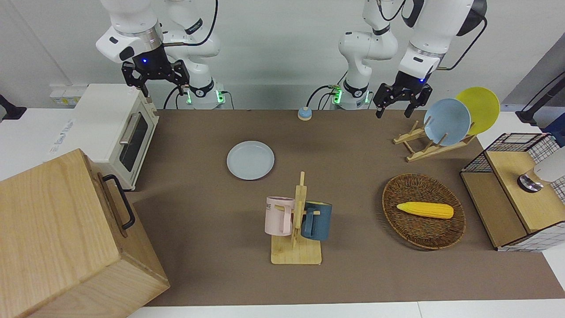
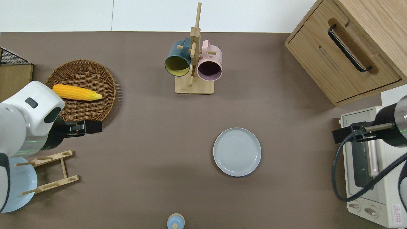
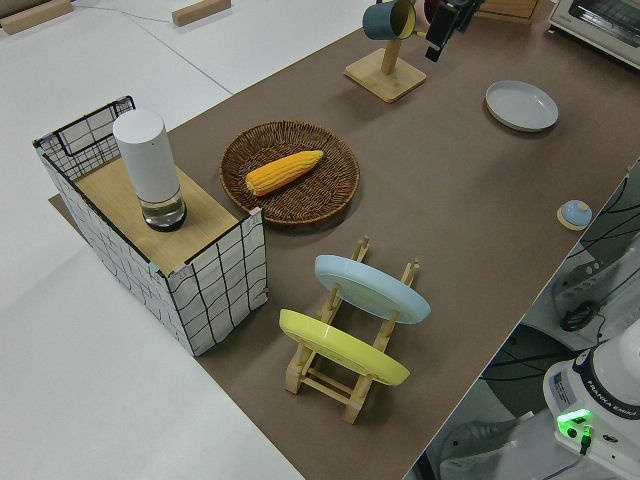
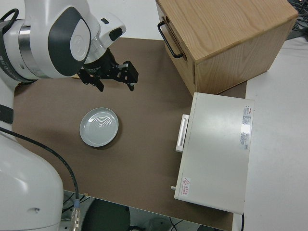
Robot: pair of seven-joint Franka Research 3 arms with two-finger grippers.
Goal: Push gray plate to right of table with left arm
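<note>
The gray plate [image 1: 250, 160] lies flat on the brown table [image 1: 353, 176], between the mug rack and the toaster oven; it also shows in the overhead view [image 2: 237, 151], the left side view [image 3: 522, 104] and the right side view [image 4: 99, 126]. My left gripper [image 1: 393, 111] is open and empty, raised in the air. In the overhead view the left gripper [image 2: 86, 126] is over the table by the rim of the wicker basket, well apart from the plate. My right arm is parked, its gripper [image 1: 152, 86] open.
A mug rack [image 1: 296, 225] with a pink and a dark blue mug stands farther from the robots than the plate. A wicker basket [image 1: 423, 211] with corn, a dish rack [image 1: 446, 121] and a wire crate [image 1: 516, 190] are at the left arm's end. A toaster oven [image 1: 114, 128] and a wooden cabinet [image 1: 66, 238] are at the right arm's end.
</note>
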